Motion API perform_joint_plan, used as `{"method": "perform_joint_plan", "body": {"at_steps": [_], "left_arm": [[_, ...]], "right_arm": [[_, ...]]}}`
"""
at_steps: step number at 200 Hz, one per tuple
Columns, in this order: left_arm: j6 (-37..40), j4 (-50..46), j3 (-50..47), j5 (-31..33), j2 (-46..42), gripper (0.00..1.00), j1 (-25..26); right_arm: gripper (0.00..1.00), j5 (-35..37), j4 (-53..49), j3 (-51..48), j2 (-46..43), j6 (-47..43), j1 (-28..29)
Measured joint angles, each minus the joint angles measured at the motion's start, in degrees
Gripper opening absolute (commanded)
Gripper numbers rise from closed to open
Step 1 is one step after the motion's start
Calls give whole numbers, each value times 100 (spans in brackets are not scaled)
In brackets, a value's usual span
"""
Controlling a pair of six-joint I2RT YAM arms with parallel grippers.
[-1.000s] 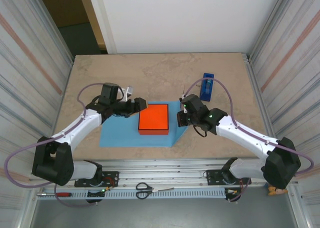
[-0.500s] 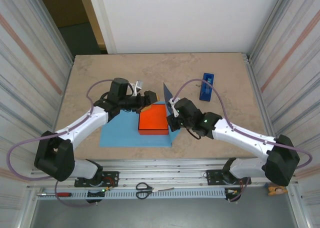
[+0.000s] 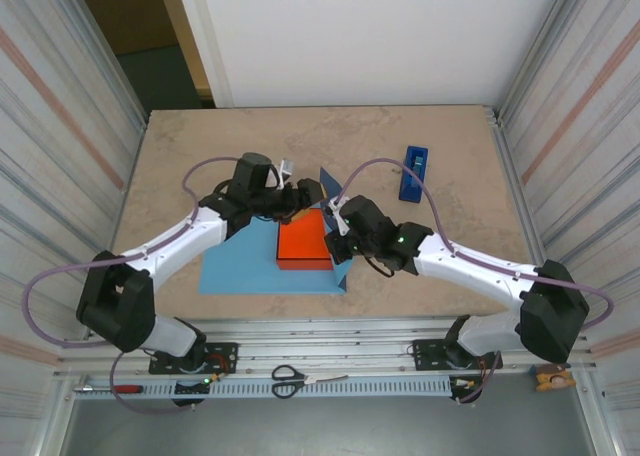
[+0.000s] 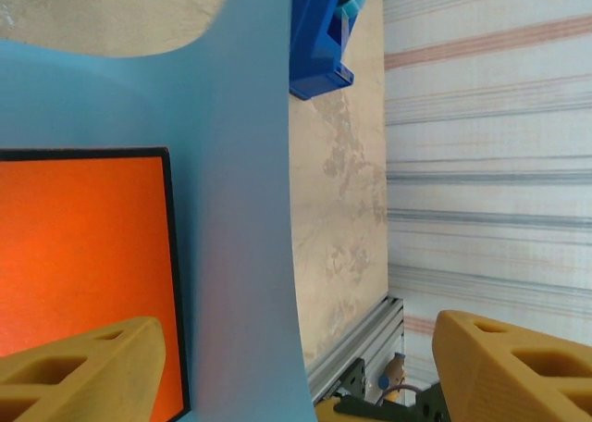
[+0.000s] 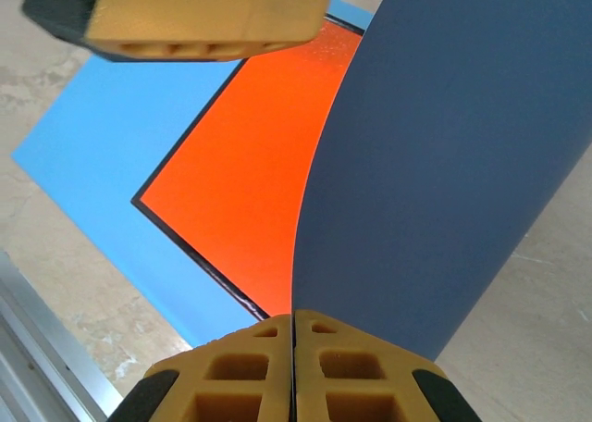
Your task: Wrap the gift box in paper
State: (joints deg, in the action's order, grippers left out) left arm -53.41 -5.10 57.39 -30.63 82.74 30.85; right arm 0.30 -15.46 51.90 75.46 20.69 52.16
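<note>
- Geometry first: the paper lies flat on the table under the gift box. Its right edge stands up along the box's right side, running front-to-back and leaning in over the orange top.
- On that raised edge the right gripper is pinched tight, arm reaching in low from the right.
- Over the box hangs the left gripper, jaws wide, holding nothing. The raised bit sits btwn its fingers.
- We reckon the left one's nearer to press it down.

paper flap raised, left arm moved in
</note>
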Motion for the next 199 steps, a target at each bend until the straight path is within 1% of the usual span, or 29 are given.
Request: {"method": "perform_joint_plan", "body": {"at_steps": [47, 94, 127, 142, 160, 199], "left_arm": [[-201, -109, 201, 142, 376, 67, 50], [-116, -468, 518, 205, 693, 54, 225], [59, -737, 601, 293, 748, 41, 238], [122, -866, 616, 345, 748, 33, 238], [240, -1014, 667, 378, 748, 26, 238], [367, -1123, 743, 417, 756, 10, 238]], "right_arm": [[9, -76, 57, 7, 70, 0, 24], [10, -170, 70, 7, 160, 0, 39], [10, -188, 72, 7, 188, -2, 39], [11, -190, 72, 11, 203, -2, 39], [11, -192, 68, 42, 227, -4, 39], [13, -212, 74, 116, 234, -22, 39]]}}
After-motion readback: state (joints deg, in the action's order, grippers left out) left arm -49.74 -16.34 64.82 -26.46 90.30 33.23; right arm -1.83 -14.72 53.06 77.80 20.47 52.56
